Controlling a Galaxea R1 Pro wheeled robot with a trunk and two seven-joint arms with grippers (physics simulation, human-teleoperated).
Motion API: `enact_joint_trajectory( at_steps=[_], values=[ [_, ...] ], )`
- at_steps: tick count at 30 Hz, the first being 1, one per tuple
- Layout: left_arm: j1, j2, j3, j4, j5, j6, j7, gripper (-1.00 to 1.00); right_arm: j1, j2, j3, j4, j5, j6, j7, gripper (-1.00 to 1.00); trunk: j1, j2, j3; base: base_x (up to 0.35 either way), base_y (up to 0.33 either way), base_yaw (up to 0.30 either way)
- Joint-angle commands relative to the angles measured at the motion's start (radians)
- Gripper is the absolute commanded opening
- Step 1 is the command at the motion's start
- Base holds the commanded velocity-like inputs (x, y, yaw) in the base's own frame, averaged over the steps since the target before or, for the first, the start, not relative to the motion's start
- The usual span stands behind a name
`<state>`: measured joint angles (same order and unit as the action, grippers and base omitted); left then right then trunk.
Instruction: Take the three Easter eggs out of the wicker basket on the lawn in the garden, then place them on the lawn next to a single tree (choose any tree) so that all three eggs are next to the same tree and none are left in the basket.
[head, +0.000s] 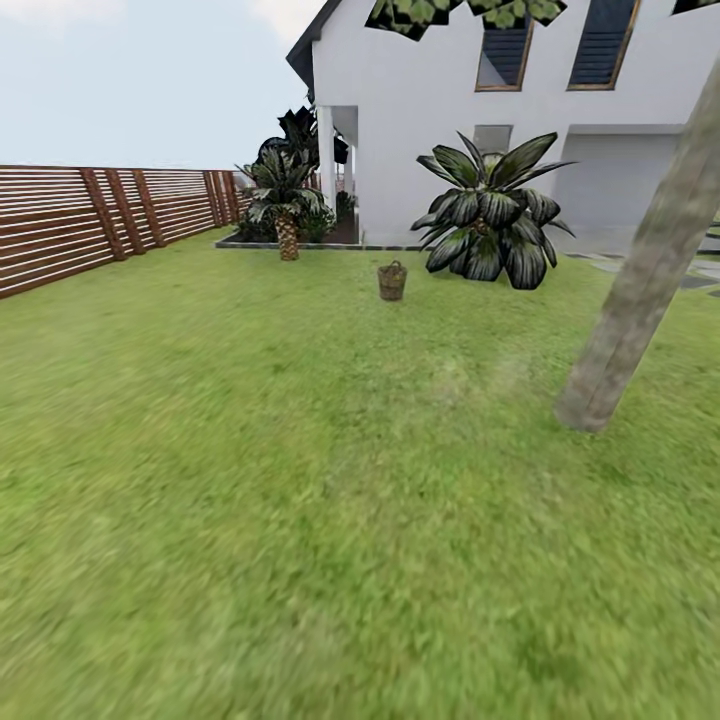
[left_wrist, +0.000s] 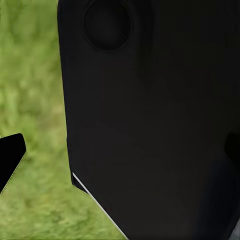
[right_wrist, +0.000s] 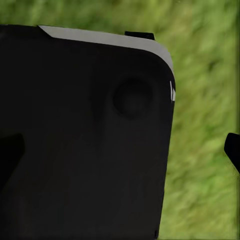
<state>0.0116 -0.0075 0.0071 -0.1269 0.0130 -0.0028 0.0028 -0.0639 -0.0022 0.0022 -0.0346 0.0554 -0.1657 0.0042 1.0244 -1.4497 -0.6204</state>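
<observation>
A small brown wicker basket (head: 392, 281) stands upright on the lawn (head: 300, 480), well apart from the leaning grey-brown tree (head: 640, 280), near a white house (head: 420, 120); grippers' states cannot be told.

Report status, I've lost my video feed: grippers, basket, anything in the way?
Grippers: state unreadable. Wicker basket upright on the lawn far ahead, eggs not visible. Open grass between; tree off to the right.

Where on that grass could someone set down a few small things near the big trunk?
The lawn lies bare around the foot of the leaning tree, and bare again between it and the wicker basket. It gets crowded farther back, where the broad-leaved palm and the small palm stand before the white house.
</observation>
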Motion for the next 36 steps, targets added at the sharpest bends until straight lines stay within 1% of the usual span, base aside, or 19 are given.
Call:
enact_joint_trajectory(
  at_steps=[1,8,10,13,17,27,36],
  values=[
    [0.001,0.000,0.001,-0.002,0.001,0.000,0.000,1.00,-0.001,0.000,0.000,0.001,0.006,-0.003,0.000,1.00,0.001,0.000,-0.001,0.340,0.000,0.000],
    [0.001,0.000,0.001,-0.002,0.001,0.000,0.000,1.00,-0.001,0.001,-0.003,0.001,0.005,-0.003,0.000,1.00,0.001,0.000,-0.001,0.340,0.000,0.000],
    [0.001,0.000,0.001,-0.002,0.001,0.000,0.000,1.00,-0.001,0.006,-0.004,-0.008,0.005,-0.004,0.002,1.00,0.001,0.000,-0.001,0.340,0.000,0.000],
    [0.001,0.000,0.001,-0.002,0.001,0.000,0.000,1.00,-0.001,0.003,-0.006,-0.009,0.003,-0.004,0.002,1.00,0.001,0.000,-0.001,0.340,0.000,0.000],
    [0.001,0.000,0.001,-0.002,0.001,0.000,0.000,1.00,-0.001,0.008,0.000,-0.009,0.009,-0.003,0.005,1.00,0.001,0.000,-0.001,0.340,0.000,0.000],
    [0.001,0.000,0.001,-0.002,0.001,0.000,0.000,1.00,-0.001,0.002,0.002,0.001,0.012,-0.003,0.008,1.00,0.001,0.000,-0.001,0.340,0.000,0.000],
    [0.001,0.000,0.001,-0.003,0.001,0.000,0.000,1.00,-0.001,0.002,-0.001,0.002,0.012,-0.003,0.007,1.00,0.001,0.000,-0.001,0.340,0.000,0.000]
  ],
)
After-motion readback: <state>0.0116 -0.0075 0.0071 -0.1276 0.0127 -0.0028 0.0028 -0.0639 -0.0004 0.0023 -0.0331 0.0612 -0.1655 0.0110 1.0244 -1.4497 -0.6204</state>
